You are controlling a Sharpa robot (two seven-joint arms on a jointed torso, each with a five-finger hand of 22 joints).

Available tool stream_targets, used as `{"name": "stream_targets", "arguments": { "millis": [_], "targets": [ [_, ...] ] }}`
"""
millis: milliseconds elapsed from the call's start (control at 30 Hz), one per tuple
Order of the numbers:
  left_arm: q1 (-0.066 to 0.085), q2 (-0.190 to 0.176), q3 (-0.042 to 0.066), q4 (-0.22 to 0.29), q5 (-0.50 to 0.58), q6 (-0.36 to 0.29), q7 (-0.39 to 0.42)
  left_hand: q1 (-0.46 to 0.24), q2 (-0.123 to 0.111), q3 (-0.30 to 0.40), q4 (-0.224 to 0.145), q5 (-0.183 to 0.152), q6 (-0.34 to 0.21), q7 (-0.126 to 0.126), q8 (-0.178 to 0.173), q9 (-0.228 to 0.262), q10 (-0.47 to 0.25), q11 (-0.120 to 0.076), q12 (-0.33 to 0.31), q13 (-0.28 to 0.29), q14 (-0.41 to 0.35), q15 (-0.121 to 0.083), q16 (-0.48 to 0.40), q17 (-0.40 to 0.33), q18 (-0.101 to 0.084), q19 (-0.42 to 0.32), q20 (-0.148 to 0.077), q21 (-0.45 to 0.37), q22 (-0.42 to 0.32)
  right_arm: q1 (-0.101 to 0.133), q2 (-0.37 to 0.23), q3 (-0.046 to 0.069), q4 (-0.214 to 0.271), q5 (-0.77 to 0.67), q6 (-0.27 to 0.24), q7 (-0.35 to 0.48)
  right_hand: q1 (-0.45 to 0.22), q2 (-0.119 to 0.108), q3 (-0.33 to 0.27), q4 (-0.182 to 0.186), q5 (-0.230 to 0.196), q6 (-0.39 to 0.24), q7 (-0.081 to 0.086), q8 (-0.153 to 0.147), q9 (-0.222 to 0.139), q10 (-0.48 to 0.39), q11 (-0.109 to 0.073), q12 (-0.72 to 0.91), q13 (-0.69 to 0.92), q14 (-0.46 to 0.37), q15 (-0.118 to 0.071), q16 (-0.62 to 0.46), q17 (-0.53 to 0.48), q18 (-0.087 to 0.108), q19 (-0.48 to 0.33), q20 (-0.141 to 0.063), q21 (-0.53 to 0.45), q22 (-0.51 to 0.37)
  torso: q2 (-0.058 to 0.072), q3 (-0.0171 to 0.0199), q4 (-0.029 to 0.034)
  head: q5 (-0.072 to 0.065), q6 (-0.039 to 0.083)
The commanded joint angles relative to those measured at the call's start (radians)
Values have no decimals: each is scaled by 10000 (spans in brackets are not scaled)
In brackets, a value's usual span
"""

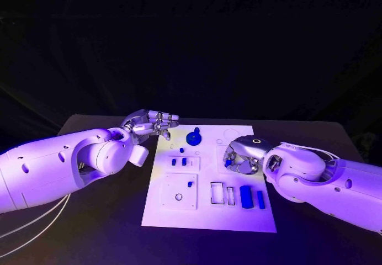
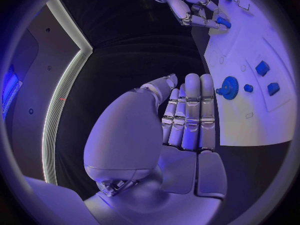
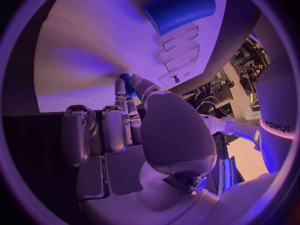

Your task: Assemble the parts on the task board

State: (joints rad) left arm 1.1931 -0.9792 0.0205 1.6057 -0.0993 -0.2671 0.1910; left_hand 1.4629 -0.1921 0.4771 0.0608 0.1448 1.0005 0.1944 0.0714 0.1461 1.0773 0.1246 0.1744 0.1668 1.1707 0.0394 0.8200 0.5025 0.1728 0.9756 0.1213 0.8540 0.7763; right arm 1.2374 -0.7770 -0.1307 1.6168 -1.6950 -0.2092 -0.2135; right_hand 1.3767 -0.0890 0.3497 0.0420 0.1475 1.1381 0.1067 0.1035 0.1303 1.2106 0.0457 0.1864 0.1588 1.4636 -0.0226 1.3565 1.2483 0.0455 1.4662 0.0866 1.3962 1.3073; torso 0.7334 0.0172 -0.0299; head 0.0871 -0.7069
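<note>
One black table, carrying all. One white rectangular task board at table centre, with recessed slots. Two white arms, each ending in a silver many-fingered hand. Left hand just off the board's far left corner, fingers straight and close together, holding nothing. Right hand over the board's right edge, pinching one small blue part between thumb and a finger. Two long blue bar parts side by side near the board's near right corner. One blue toothed gear part near the far edge. Four small blue block parts left of board centre.
</note>
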Motion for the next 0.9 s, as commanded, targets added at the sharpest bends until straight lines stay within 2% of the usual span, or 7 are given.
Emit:
{"name": "stream_targets", "arguments": {
  "millis": [33,133,333,500,700,833,900],
  "targets": [
    [10,9,6,23,43,182,10,-20,80,-51,-16,-14,-53,2,-21,-12,-52,-7,35,2,-64,-11,-46,-9,114,-54,48,-58,-16,-36,9,-17,6,-80,-305,-27,93,262,175,-27,-194,198,-45,114,118,136,-33,41,23,486,-85,67,31,-87,314,-76,71,1993,-3,2,3,-13,-7],
    [10,6,6,16,43,194,-9,-20,80,-51,-16,-14,-53,2,-21,-12,-52,-7,35,2,-64,-11,-46,-9,114,-54,48,-58,-16,-42,-27,-17,49,-80,-777,-28,197,387,367,-106,-248,326,-75,192,195,295,-78,63,59,491,-123,89,55,-113,369,-114,193,2048,-3,2,3,-13,-7],
    [10,5,6,-17,43,211,-38,-20,80,-51,-16,-14,-53,2,-21,-12,-52,-7,35,2,-64,-11,-46,-9,114,-54,48,-58,-16,-36,-200,-5,281,214,-1286,-8,218,388,456,-158,-254,353,-74,217,240,353,-91,49,74,490,-133,91,52,-118,378,-132,213,2061,-15,1,2,-23,9],
    [10,12,5,-43,43,239,-68,-21,97,-61,-16,-15,-53,1,-16,-14,-60,-8,50,3,-65,-11,-46,-18,116,-54,50,-67,-22,66,-449,41,631,773,-1436,25,199,346,465,-172,-257,354,-67,222,257,351,-84,30,76,489,-133,90,48,-117,374,-136,206,2061,-15,-6,-3,-39,22],
    [10,55,3,-71,43,288,-94,-21,93,-75,-21,-18,-67,4,-20,-19,-83,-4,54,1,-70,-10,-49,-25,117,-55,52,-76,-27,268,-792,101,1355,1468,-1542,128,172,303,472,-183,-242,346,-56,222,272,339,-76,4,76,490,-128,96,57,-119,377,-138,213,2067,-17,-4,5,-16,22],
    [9,88,-1,-78,43,309,-93,-23,94,-81,-22,-19,-72,6,-20,-21,-92,-2,57,1,-74,-8,-51,-29,117,-56,53,-80,-29,270,-700,111,1761,1728,-1502,225,157,286,482,-190,-213,339,-46,219,282,335,-70,-12,77,489,-125,95,53,-116,371,-138,198,2063,-6,6,12,18,28],
    [8,106,-5,-87,43,311,-87,-23,94,-81,-22,-19,-72,6,-20,-21,-92,-2,57,1,-74,-8,-51,-29,117,-56,53,-80,-29,205,-543,103,1896,1769,-1478,286,148,279,487,-191,-198,331,-40,216,286,331,-66,-22,77,489,-122,95,53,-114,365,-137,186,2060,-18,0,-1,67,1]
  ]
}}
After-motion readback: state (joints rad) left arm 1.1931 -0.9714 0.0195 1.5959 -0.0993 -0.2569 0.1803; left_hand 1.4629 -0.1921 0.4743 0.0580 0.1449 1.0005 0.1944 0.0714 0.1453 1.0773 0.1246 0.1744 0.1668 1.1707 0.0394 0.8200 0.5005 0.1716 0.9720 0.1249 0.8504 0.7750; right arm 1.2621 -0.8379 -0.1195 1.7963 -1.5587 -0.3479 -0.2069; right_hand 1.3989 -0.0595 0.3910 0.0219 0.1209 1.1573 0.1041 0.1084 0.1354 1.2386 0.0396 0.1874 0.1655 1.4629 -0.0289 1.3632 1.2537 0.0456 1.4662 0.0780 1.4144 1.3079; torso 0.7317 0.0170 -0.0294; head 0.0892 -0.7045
